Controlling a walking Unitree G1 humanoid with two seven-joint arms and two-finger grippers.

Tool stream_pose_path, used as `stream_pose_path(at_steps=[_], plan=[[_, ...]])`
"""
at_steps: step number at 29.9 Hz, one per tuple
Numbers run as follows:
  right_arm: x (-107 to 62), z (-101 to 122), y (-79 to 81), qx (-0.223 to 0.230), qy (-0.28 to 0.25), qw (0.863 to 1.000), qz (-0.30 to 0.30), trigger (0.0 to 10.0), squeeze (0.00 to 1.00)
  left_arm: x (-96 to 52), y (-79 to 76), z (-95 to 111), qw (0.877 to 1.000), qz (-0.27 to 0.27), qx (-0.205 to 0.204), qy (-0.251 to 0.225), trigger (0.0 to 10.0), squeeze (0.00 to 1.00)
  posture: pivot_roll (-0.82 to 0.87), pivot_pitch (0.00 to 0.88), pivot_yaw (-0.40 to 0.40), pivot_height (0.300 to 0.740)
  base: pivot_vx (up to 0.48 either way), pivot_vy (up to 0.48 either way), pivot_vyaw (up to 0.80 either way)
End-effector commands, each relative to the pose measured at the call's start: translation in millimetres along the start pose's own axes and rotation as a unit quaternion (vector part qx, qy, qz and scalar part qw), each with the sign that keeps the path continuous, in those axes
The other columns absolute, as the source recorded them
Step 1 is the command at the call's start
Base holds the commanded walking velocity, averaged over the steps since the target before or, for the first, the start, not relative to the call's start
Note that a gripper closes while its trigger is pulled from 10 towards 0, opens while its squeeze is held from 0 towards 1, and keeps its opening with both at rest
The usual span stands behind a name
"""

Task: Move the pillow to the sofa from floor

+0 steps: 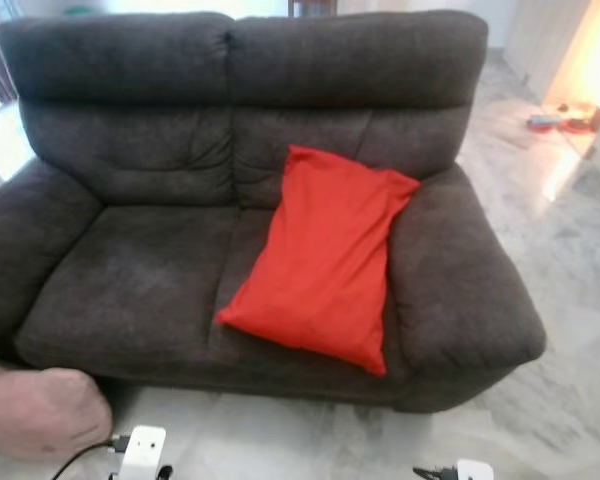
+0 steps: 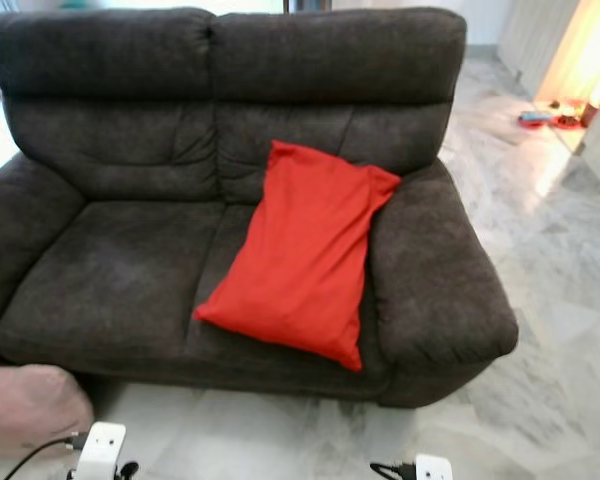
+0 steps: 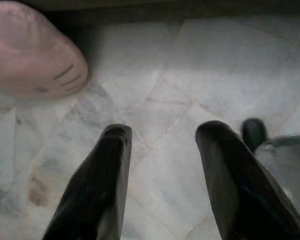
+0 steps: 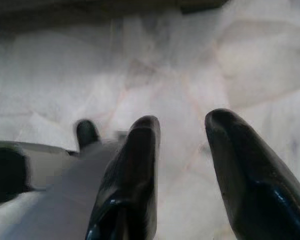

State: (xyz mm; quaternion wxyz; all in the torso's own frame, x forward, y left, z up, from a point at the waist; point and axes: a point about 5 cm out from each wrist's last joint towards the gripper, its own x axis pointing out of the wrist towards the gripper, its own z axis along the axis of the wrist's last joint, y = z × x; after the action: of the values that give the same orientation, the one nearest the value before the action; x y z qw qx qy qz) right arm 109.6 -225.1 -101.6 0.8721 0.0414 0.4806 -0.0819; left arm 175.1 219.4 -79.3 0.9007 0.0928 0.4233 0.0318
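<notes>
The red pillow [image 1: 323,258] lies on the sofa [image 1: 140,270], on the seat at my right side, its upper end leaning against the backrest and its long edge pressed along the inside of the right armrest [image 1: 458,285]. It sits tilted, with its lower corner reaching near the front edge of the seat cushion. The left half of the seat is bare dark fabric. The sofa stands on a pale marble floor [image 1: 570,300] that runs off to my right toward a brightly lit doorway, where a few small red and blue items [image 1: 560,120] lie on the ground, too far off to make out. Both my arms hang low in front of the sofa. My left jaws [image 3: 162,145] are spread apart with only floor tiles between the two black fingers [image 3: 102,180]; they point down at the marble just before the dark base of the sofa. Near them on the floor rests a pinkish, rounded, soft-looking lump [image 3: 32,50], which also appears at the lower left of the head views beside the sofa's front corner; I cannot tell what it is. My right jaws [image 4: 182,130] are likewise spread and hold nothing, hanging over bare marble.
</notes>
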Motion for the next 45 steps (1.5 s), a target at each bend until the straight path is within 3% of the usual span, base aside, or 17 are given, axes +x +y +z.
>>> stream_pose_path(at_steps=[1,45], plan=[[1.6,2.7,5.8,0.003,-0.003,1.0,0.007,10.0,0.0,-1.3,7.2,-4.7,1.0,0.008,0.007,0.009,10.0,0.0,0.08,0.019,0.021,0.74,0.0,0.48,0.0],[2.4,3.9,8.5,0.005,-0.002,1.0,0.013,10.0,0.0,-0.7,8.8,-2.5,1.0,0.008,0.011,0.007,10.0,0.0,0.09,0.028,0.025,0.74,0.0,0.477,0.0]])
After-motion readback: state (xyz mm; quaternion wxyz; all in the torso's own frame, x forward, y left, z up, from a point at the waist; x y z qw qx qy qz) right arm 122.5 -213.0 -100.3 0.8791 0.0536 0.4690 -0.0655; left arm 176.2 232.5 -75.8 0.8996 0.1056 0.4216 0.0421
